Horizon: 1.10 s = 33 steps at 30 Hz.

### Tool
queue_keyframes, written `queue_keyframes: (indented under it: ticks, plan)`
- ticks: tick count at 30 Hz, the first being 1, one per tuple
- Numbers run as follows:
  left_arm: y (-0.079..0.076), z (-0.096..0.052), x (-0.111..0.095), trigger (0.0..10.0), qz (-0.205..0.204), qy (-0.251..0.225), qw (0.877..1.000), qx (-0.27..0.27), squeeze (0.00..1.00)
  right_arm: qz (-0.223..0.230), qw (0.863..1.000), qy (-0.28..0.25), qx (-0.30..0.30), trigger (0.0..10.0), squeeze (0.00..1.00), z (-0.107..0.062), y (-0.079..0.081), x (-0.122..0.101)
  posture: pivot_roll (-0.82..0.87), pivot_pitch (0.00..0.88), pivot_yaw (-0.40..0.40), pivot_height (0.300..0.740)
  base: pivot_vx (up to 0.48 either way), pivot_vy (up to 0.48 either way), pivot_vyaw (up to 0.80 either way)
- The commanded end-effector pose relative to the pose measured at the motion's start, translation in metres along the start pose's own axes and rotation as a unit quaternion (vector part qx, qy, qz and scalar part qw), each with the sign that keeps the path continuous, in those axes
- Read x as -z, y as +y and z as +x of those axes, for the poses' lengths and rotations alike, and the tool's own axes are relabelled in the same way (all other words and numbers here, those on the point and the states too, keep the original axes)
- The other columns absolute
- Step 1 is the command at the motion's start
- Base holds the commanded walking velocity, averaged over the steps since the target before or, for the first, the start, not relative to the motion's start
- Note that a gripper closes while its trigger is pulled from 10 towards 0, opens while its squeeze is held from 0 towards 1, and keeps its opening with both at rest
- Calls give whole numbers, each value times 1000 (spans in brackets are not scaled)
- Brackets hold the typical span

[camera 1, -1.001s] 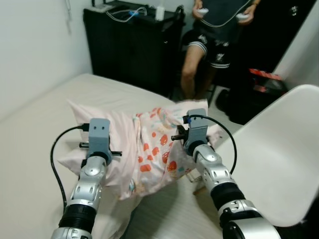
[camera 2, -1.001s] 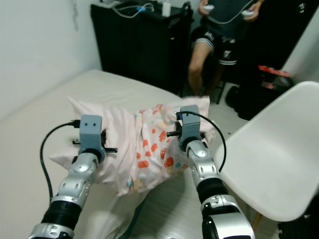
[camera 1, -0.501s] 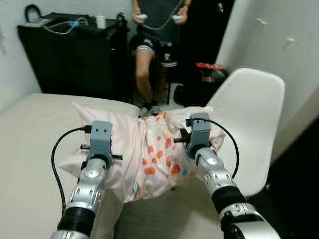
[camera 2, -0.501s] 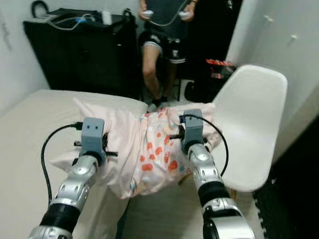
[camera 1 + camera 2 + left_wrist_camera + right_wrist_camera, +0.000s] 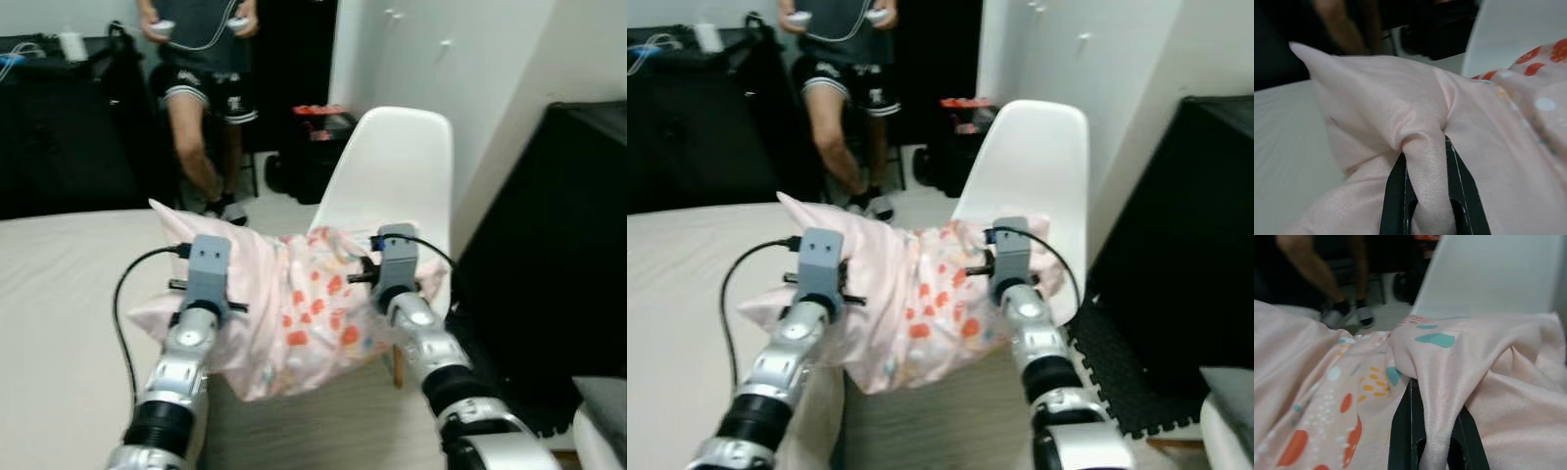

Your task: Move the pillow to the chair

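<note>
**Pillow in the air, chair dead ahead**

This looks like the carrying step: the pillow (image 5: 294, 308) hangs off the bed (image 5: 59, 323), slung between the two arms, and the white chair (image 5: 397, 171) stands at about 1 o'clock from it, just beyond its far right corner. From the head views I cannot tell whether that corner already touches the seat.

The left gripper (image 5: 1425, 196) has its two black fingers pinched together on a bunched fold of the plain pink end of the pillow. The right gripper (image 5: 1430, 431) is likewise clamped on a gathered ridge of cloth at the end printed with orange and teal spots. Seen from the head, the left grip sits at roughly 9 o'clock on the pillow and the right at 3 o'clock, with the fabric sagging between them toward 6 o'clock.

The next move, as I judge it, calls for bringing both arms forward and to the right together until the sagging middle is over the seat, then lowering and letting go (the slack belly could catch the seat's front edge if it comes in too low).

A person (image 5: 201, 59) sits behind at 11 o'clock, holding controllers, well apart from the work.
</note>
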<state>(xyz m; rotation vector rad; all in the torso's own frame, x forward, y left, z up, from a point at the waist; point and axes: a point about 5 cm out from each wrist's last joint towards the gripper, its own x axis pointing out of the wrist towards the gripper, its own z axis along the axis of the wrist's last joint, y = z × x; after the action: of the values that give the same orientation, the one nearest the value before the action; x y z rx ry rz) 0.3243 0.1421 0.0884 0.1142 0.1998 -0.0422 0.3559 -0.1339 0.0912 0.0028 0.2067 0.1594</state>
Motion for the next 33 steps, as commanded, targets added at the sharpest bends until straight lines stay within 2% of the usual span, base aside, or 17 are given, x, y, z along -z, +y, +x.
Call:
queue_keyframes:
  ticks: [1, 17, 27, 29, 33]
  plan:
    - [-6, 1, -7, 10000, 14, -17, 1000, 15, 0, -4, 999, -26, -24, 10000, 0, 3, 14, -11, 7, 0, -15, 740, 0, 0, -800]
    - [-3, -1, -3, 10000, 24, -14, 999, 15, 0, -6, 999, -21, -24, 10000, 0, 4, 15, -10, 14, 0, -23, 740, 0, 0, -800]
    - [-6, -2, -1, 10000, 22, -12, 1000, 17, 0, -8, 999, -18, -25, 10000, 0, 4, 15, -9, 8, 0, -28, 740, 0, 0, -800]
    - [-6, -1, -1, 10000, -6, -10, 1000, 11, 0, -10, 999, -18, -26, 10000, 0, 4, 15, -10, 8, 0, -34, 740, 0, 0, -800]
    - [-6, -1, -2, 10000, -17, -10, 1000, 7, 0, -12, 999, -18, -26, 10000, 0, 4, 14, -10, 13, 0, -42, 740, 0, 0, -800]
